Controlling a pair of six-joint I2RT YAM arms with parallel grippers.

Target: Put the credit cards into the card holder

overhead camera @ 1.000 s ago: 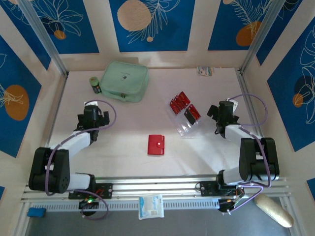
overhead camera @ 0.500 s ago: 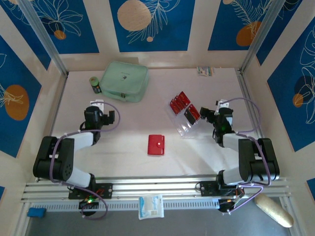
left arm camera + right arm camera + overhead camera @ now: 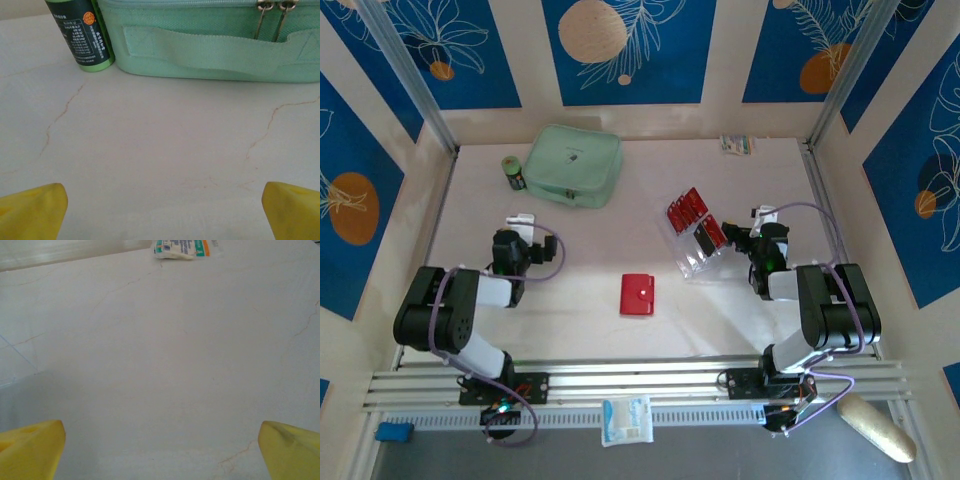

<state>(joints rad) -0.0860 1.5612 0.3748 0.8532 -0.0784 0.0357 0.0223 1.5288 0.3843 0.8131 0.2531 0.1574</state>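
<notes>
The card holder (image 3: 638, 295) is a small red wallet lying shut on the table's middle front, between the two arms. The credit cards (image 3: 692, 216), red with dark bands, stand in a clear plastic tray (image 3: 692, 262) to the right of centre. My left gripper (image 3: 517, 234) is low over the table at the left, far from the wallet. Its yellow fingertips (image 3: 35, 210) are spread wide, so the left gripper (image 3: 162, 210) is open over bare table. My right gripper (image 3: 760, 232) sits just right of the tray and is open too (image 3: 160, 447), with nothing between its fingertips (image 3: 290, 450).
A mint-green zip case (image 3: 574, 166) (image 3: 215, 45) and a dark green bottle (image 3: 512, 172) (image 3: 82, 35) stand at the back left, ahead of the left gripper. A small sachet (image 3: 737, 144) (image 3: 181, 248) lies at the back right. Metal posts frame both sides.
Both arms have moved inward, their elbows drawing away from the bases. The left gripper came nearer, the right one shifted slightly toward the tray. Both stayed open.
</notes>
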